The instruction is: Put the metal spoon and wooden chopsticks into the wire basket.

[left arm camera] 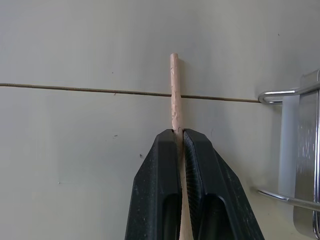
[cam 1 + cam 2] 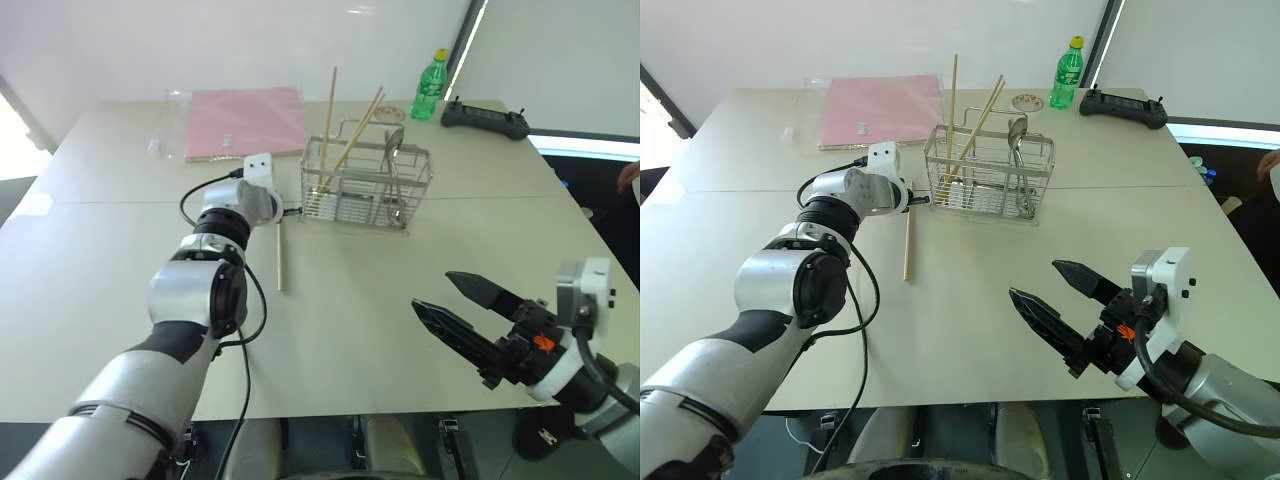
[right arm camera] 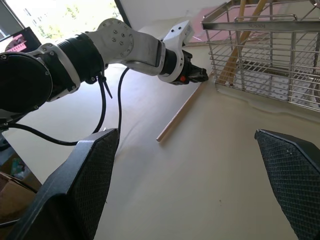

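The wire basket [image 2: 365, 185] stands mid-table with the metal spoon [image 2: 394, 142] and several wooden chopsticks [image 2: 331, 115] upright inside it. One more chopstick [image 2: 279, 255] lies on the table just left of the basket. My left gripper [image 1: 178, 132] is shut on that stick's far end, and a short tip [image 1: 174, 85] pokes out past the fingers. The basket's corner [image 1: 300, 150] is close beside this gripper. My right gripper [image 2: 432, 289] hovers open and empty over the table's near right part, well apart from the basket.
A pink folder [image 2: 245, 120] and a clear bag [image 2: 170, 125] lie at the back left. A green bottle [image 2: 430, 88], a small round dish [image 2: 388, 112] and a black controller [image 2: 485, 120] sit at the back right. A person's hand [image 2: 630, 175] shows at the right edge.
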Tool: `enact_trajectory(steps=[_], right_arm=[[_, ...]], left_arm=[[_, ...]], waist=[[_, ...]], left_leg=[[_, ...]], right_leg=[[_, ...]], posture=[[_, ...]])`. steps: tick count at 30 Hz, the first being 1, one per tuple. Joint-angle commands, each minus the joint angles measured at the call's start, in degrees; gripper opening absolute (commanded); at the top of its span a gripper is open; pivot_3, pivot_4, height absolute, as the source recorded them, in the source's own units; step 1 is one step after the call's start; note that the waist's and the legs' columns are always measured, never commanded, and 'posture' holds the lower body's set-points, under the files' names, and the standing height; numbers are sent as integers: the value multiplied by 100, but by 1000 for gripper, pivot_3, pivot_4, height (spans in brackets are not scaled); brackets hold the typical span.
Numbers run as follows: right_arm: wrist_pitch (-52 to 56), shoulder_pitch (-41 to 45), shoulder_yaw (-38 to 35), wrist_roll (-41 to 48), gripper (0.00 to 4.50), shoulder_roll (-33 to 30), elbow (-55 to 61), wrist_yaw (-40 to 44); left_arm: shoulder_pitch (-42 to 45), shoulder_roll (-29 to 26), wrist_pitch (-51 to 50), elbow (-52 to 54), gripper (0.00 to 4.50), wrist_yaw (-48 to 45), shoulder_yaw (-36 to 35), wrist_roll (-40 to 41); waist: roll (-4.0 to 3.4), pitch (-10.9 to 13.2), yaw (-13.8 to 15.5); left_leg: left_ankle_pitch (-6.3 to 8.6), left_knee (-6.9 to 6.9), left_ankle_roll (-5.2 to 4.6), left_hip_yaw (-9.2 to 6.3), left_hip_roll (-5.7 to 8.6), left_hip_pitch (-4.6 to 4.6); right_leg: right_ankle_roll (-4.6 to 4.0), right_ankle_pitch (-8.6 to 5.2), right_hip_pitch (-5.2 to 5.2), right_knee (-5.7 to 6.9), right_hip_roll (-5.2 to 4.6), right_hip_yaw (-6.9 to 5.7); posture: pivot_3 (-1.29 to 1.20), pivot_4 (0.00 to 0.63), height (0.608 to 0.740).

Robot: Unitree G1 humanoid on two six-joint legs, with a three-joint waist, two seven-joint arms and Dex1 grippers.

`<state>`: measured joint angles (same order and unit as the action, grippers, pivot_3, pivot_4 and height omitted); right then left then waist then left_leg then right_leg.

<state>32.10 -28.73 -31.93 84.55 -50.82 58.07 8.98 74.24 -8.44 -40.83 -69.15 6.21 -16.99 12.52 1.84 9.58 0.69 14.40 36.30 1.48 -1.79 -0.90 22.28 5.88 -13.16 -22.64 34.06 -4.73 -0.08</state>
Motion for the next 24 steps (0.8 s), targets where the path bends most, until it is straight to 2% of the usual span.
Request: enact_trajectory(steps=[1,9,13,17,21,24], right_arm=[[-56,56,-72,22,4500,-90,-3,126],[-28,52,-160,37,4500,-179,-95,230],[8,54,-307,112,4500,-252,-260,361],[43,137,-354,248,4500,-357,-326,358],[91,156,-348,284,4500,-367,-350,330],[95,154,-341,304,4500,-329,-310,264]], left_arm=[[96,-263,228,104,69,49,-65,-19],[286,-1314,1541,450,69,-70,-262,-37],[391,-1501,2546,949,69,-266,-263,-2],[438,-1197,3977,2088,69,-972,-472,488],[688,-699,4061,2768,69,-1582,-592,1148],[987,-353,4038,2835,69,-1790,-558,1393]], waist=[[0,0,0],[1,1,11],[4,1,62],[7,1,192],[8,0,220],[8,0,182]], left_leg=[[0,-1,0,1,-1,0],[0,-6,0,1,-2,4],[0,-5,1,1,-2,7],[-2,1,4,8,0,11],[-3,1,6,15,9,13],[-3,6,5,19,14,10]], right_leg=[[1,1,-2,1,1,0],[16,9,-9,2,2,0],[15,9,-8,1,0,0],[-4,0,-5,-6,-8,1],[-5,0,1,-11,-25,-1],[-5,0,9,-17,-27,-1]], posture=[[0,150,721],[0,150,721],[0,150,721],[0,150,721],[0,150,721],[0,150,721]])
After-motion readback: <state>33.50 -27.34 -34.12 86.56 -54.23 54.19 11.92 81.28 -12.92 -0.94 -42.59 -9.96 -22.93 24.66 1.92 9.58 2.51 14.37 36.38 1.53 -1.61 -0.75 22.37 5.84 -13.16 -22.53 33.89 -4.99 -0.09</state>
